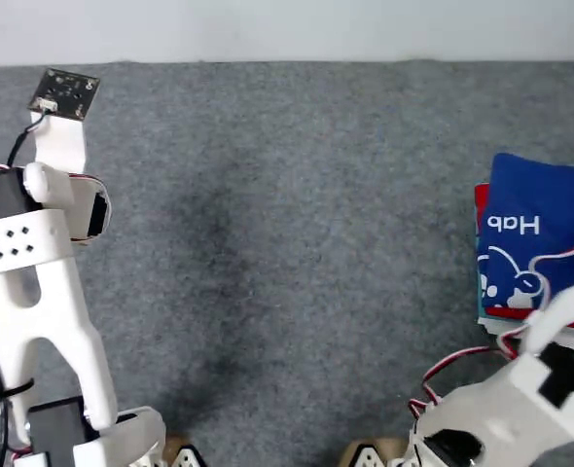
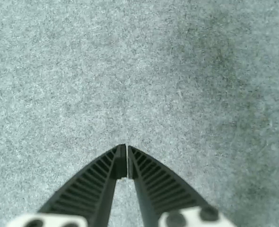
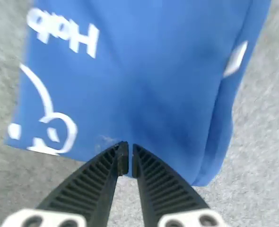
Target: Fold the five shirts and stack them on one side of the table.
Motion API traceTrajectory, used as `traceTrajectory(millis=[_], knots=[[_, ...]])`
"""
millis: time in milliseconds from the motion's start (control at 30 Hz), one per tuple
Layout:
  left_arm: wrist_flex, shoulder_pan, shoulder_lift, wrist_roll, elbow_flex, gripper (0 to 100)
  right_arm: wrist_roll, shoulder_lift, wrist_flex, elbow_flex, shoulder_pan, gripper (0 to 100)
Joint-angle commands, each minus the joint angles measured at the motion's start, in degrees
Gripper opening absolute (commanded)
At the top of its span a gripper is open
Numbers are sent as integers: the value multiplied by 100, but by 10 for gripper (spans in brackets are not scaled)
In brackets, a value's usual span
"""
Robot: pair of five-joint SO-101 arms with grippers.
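Observation:
A folded blue shirt (image 1: pixel 540 238) with white print lies on top of a stack at the table's right edge; red and pale layers (image 1: pixel 481 209) show beneath it. In the right wrist view the blue shirt (image 3: pixel 144 75) lies just ahead of my right gripper (image 3: pixel 127 158), whose black fingers are shut with nothing between them, tips at the shirt's near edge. The right arm (image 1: pixel 520 389) comes in from the lower right beside the stack. My left gripper (image 2: pixel 127 161) is shut and empty over bare grey felt. The left arm (image 1: pixel 44 292) stands at the table's left edge.
Grey felt (image 1: pixel 287 243) covers the table. A small dark board (image 1: pixel 68 92) sits on the left arm's far end. A white wall (image 1: pixel 287 29) borders the far edge. Red and white wires (image 1: pixel 462 365) hang by the right arm.

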Motion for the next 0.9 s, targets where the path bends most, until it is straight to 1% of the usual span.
traceTrajectory(millis=[0,100,200,333,500,567,667,733,800,867], knots=[[114,-35,-220,-35,-22,14,264,470,-207,0,470,9],[114,-35,-220,-35,-22,14,264,822,-163,-35,655,9],[114,-9,-220,-35,-22,14,264,593,31,-123,629,9],[114,0,-229,-35,-31,14,264,-75,338,-466,268,9],[114,0,-413,-18,-31,14,211,-664,673,-448,-356,9],[114,9,-686,-18,-31,14,132,-927,681,-387,-382,9],[114,9,-1204,9,-4,15,-264,-1508,673,-273,-409,9],[105,9,-1591,220,136,15,-659,-1930,673,-26,-418,9],[105,18,-1969,633,347,15,-932,-2343,673,404,-470,9],[105,132,-2347,1116,637,15,-1108,-2730,673,949,-673,9]])
